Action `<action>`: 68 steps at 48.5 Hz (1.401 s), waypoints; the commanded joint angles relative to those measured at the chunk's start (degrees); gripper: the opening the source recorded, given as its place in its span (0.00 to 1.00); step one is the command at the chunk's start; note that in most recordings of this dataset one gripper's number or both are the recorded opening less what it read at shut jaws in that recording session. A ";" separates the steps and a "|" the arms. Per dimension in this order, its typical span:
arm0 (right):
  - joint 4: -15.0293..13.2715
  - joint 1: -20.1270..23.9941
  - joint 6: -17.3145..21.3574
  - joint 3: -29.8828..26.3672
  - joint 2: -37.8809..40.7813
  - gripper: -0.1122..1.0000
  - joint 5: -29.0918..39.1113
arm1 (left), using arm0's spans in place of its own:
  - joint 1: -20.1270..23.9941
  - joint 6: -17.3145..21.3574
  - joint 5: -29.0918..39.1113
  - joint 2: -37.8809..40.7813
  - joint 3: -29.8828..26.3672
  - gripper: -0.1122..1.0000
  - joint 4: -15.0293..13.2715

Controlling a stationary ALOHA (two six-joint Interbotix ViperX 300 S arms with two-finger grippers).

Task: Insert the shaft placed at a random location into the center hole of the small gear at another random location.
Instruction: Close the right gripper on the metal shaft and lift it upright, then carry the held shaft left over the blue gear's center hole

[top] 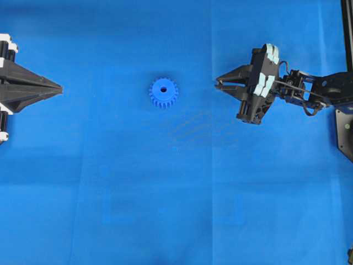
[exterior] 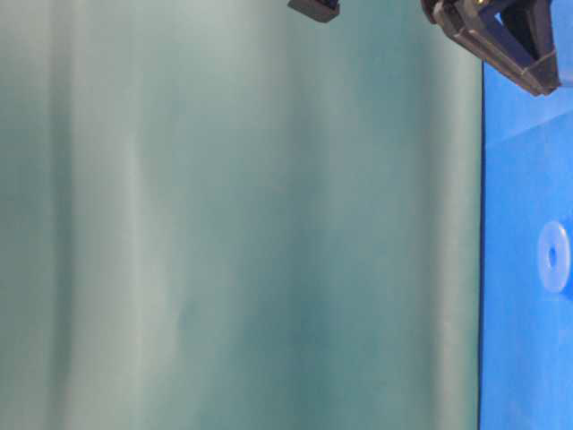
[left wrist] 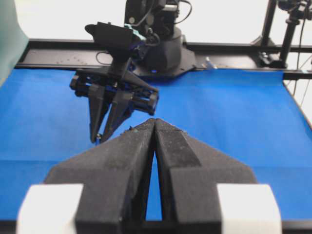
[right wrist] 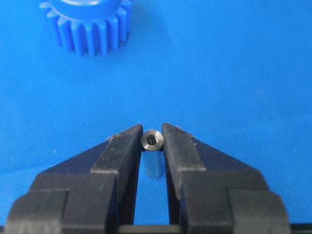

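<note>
The small gear (top: 163,92) lies flat on the blue mat left of centre, its center hole (top: 163,88) facing up. In the right wrist view its teeth (right wrist: 90,24) show at the top left. The shaft (right wrist: 152,140), a short silvery pin with a hollowed end, stands between the tips of my right gripper (right wrist: 152,134), and both fingers press against it. That gripper (top: 218,84) sits right of the gear, pointing at it. My left gripper (top: 59,88) rests shut at the left edge with nothing in it (left wrist: 155,122).
The blue mat (top: 165,193) covers the whole table. A black frame post (top: 345,127) stands at the right edge. The right arm's base and a black rail (left wrist: 161,53) run along the far side in the left wrist view. A green backdrop (exterior: 224,224) fills the table-level view.
</note>
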 commanded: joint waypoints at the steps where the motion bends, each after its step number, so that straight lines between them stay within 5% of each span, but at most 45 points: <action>1: 0.18 0.18 0.18 -0.88 -0.79 0.14 -0.44 | 0.18 -0.09 -0.26 0.18 -0.62 0.10 0.00; 28: -0.09 0.26 -0.62 -7.03 -12.92 0.14 20.13 | 0.09 -0.18 -0.26 0.18 -0.62 0.10 0.00; 43: 0.00 0.53 -0.26 -8.88 -11.78 0.14 20.13 | 0.18 -0.18 0.35 0.09 -0.62 0.10 0.00; 68: -0.26 2.37 -0.62 -23.38 -1.76 0.14 23.12 | 0.18 -0.18 0.53 0.09 -0.62 0.10 0.00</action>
